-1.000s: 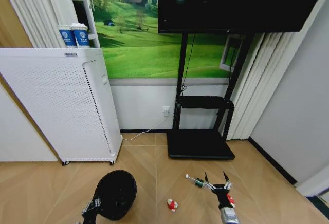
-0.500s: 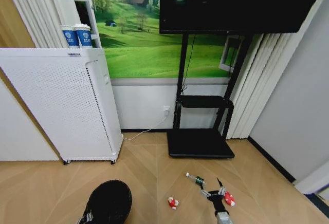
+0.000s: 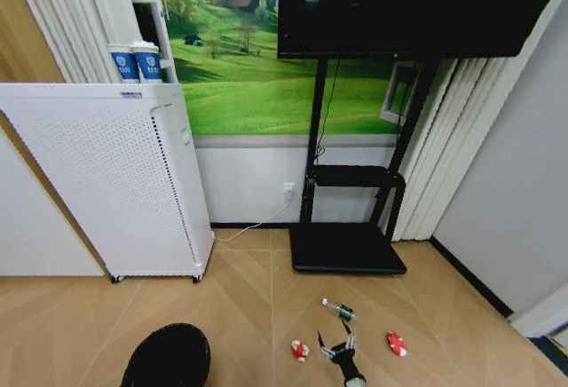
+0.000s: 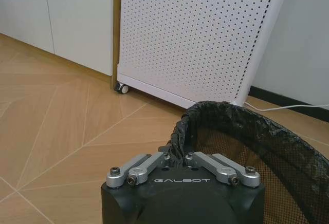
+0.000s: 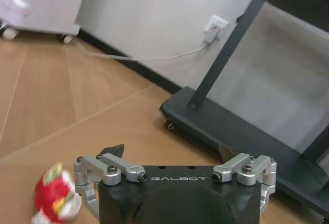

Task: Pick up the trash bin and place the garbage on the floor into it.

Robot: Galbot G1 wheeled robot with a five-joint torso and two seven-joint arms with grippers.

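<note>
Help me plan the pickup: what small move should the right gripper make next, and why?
Probably ease the open right gripper toward the red wrapper on its left. It hangs between the litter, nothing held, while the left gripper holds the trash bin by its rim.

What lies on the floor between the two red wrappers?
In the head view, the open right gripper hangs between the left red wrapper and the right red wrapper; the green-labelled bottle lies on the floor just beyond its fingers.

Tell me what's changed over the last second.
The right tool, open, has dropped lower and swung left, from beside the right red wrapper to between it and the left wrapper. The trash bin, held by the left tool, moved left and back. Wrappers and bottle stayed put.
</note>
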